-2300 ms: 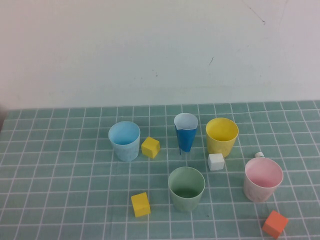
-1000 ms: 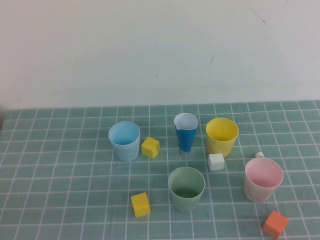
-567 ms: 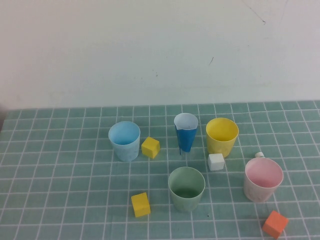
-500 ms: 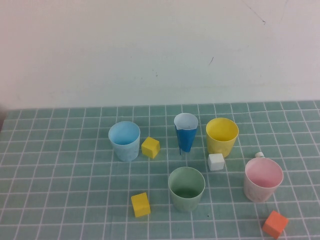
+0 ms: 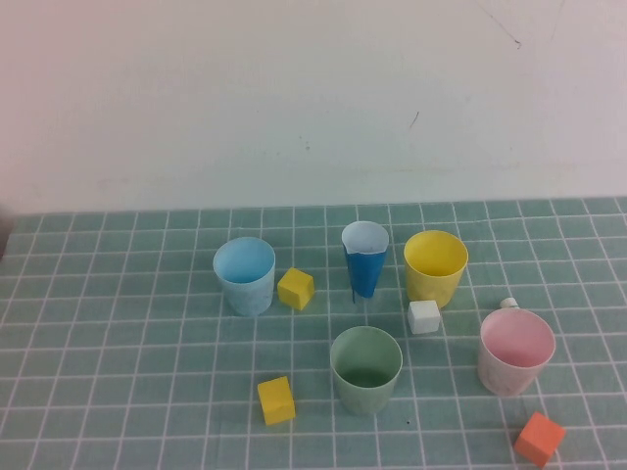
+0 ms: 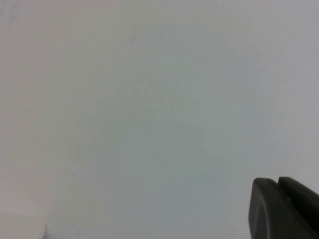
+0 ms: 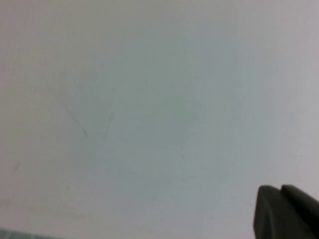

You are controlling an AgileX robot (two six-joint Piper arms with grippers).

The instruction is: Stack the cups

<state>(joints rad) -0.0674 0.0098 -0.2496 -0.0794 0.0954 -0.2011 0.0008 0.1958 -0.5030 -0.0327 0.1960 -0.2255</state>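
I see four wide tapered plastic cups standing upright, mouths up, apart on the green gridded mat [image 5: 118, 343]: the light blue cup [image 5: 244, 275] far left, the yellow cup [image 5: 435, 267] far right, the sage green cup [image 5: 365, 369] nearer centre, the pale pink cup [image 5: 515, 351] near right; all look empty. A narrow dark-blue cone cup [image 5: 364, 258] stands between blue and yellow. Two yellow blocks [image 5: 295, 289] [image 5: 276, 399], an orange block [image 5: 539, 439] and a white block [image 5: 423, 316] lie around. My left gripper [image 6: 284, 209] and right gripper [image 7: 286, 211] face the wall; both are shut and empty
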